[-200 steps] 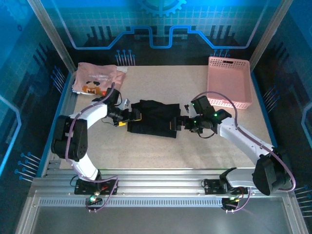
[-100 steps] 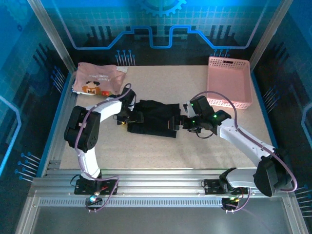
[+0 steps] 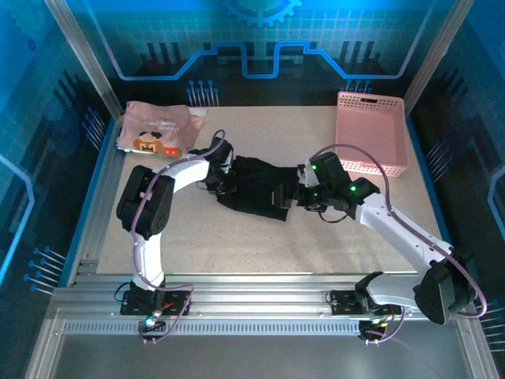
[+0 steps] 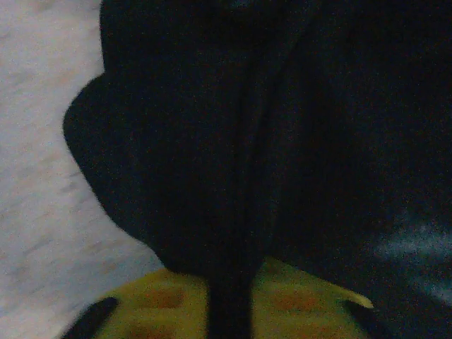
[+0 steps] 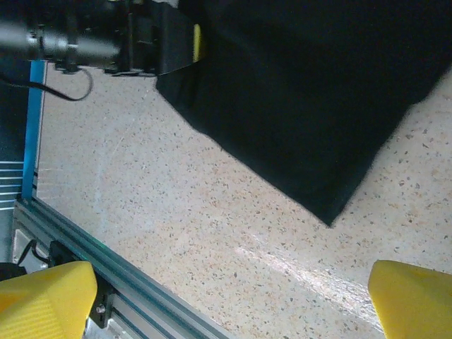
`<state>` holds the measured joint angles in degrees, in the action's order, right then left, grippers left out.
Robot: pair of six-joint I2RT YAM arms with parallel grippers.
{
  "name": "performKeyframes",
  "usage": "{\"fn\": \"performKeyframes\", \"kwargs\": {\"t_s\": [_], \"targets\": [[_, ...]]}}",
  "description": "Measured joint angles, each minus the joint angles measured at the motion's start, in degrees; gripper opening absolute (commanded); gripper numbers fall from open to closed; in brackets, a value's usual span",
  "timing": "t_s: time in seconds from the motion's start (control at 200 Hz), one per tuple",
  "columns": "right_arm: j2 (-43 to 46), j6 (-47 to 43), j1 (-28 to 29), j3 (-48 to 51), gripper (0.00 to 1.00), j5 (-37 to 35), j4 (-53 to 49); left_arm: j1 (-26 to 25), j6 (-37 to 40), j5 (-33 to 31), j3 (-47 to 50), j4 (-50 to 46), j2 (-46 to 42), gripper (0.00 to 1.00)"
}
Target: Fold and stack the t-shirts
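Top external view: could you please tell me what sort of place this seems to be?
Probably a robotics lab cell, not a home: a speckled table boxed in by an aluminium frame, blue gear-printed panels behind, and a slotted mounting rail along the near edge.

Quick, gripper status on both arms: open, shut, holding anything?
Left gripper: shut on the black t-shirt.
Right gripper: open, holding nothing.
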<state>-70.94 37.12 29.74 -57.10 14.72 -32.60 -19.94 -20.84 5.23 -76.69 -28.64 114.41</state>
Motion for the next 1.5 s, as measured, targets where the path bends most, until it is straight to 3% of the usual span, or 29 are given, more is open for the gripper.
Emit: {"fn": "performKeyframes", "kwargs": {"t_s": [0.26, 0.41, 0.59, 0.915, 1.501], "targets": [[2.3, 0.4, 0.6, -0.7, 1.00, -0.9, 1.5, 5.9, 7.8, 1.2, -4.5, -1.7, -1.1, 0.00], [2.0, 0.4, 0.6, -1.6, 1.00, -0.9, 2.1, 10.3, 13.9, 1.3, -16.9, -6.1, -1.9, 0.00], [-1.3, 0.2, 0.6, -5.4, 1.00, -0.8, 2.1, 11.9, 20.6, 1.3, -31.0, -10.4, -1.0, 0.00], [-5.6, -1.2, 0.6, -12.7, 1.00, -0.6, 0.3, 15.4, 25.6, 2.2, -52.2, -16.9, 11.8, 0.00], [-7.3, -1.5, 0.6, -14.1, 1.00, 1.0, -1.2, 23.7, 26.8, 12.9, -62.1, -19.0, 14.0, 0.00]]}}
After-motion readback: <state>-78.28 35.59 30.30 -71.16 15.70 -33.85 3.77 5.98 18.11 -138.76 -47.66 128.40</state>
